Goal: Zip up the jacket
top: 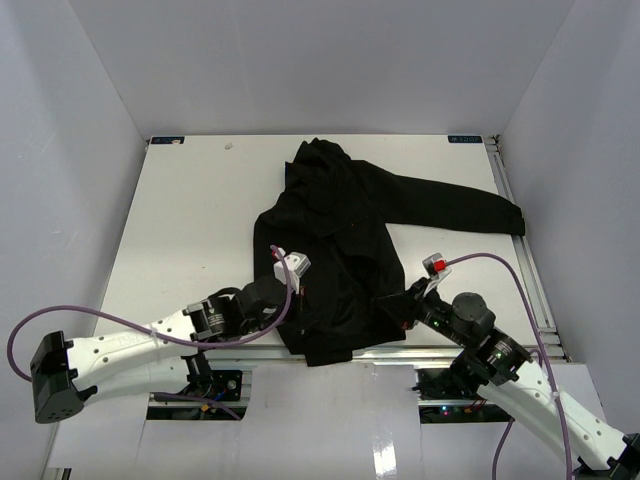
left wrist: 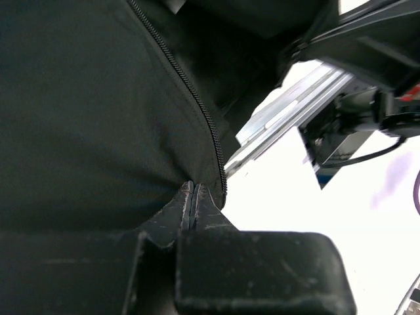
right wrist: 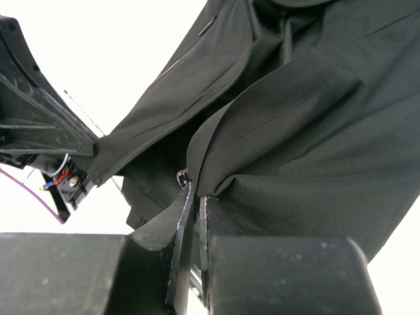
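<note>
The black jacket (top: 340,230) lies spread on the white table (top: 190,220), hood at the far end and one sleeve (top: 480,210) stretched to the right. My left gripper (top: 290,305) is at the jacket's near left hem. In the left wrist view the left gripper (left wrist: 192,188) is shut, with its tips pinching the fabric edge (left wrist: 85,111) just beside the lower end of the zipper teeth (left wrist: 200,108). My right gripper (top: 388,305) is at the near right hem. In the right wrist view the right gripper (right wrist: 195,191) is shut on a puckered fold of jacket (right wrist: 308,131), with the zipper slider (right wrist: 180,176) at its tips.
An aluminium rail (left wrist: 282,118) runs along the table's near edge under the hem. The right arm (left wrist: 367,59) shows in the left wrist view, and the left arm (right wrist: 33,118) in the right wrist view. White walls enclose the table on three sides.
</note>
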Controlling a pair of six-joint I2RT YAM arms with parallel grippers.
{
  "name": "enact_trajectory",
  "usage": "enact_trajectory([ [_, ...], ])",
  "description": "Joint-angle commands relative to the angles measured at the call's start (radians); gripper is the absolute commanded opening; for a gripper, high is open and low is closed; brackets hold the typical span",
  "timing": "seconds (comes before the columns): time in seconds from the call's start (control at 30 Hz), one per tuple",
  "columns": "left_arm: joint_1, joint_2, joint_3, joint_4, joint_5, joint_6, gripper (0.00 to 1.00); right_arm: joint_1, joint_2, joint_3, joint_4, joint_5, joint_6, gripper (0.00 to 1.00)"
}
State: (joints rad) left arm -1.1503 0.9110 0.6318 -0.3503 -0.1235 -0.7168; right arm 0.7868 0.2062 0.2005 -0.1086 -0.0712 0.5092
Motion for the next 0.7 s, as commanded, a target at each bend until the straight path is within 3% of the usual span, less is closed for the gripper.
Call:
enact_trajectory([
  [0.0, -0.003, -0.105, -0.077, 0.297, -0.02, 0.074, 0.0, 0.005, 0.065, 0.044, 0.154, -0.073, 0.002, 0.08],
  [0.37, -0.002, -0.124, -0.322, 1.083, -0.038, 0.292, 0.0, 0.006, 0.162, -0.027, 0.476, -0.195, 0.022, 0.08],
  [0.67, -0.003, 0.023, -0.379, 1.465, 0.034, 0.391, 0.0, 0.009, 0.213, -0.028, 0.583, -0.262, 0.018, 0.08],
])
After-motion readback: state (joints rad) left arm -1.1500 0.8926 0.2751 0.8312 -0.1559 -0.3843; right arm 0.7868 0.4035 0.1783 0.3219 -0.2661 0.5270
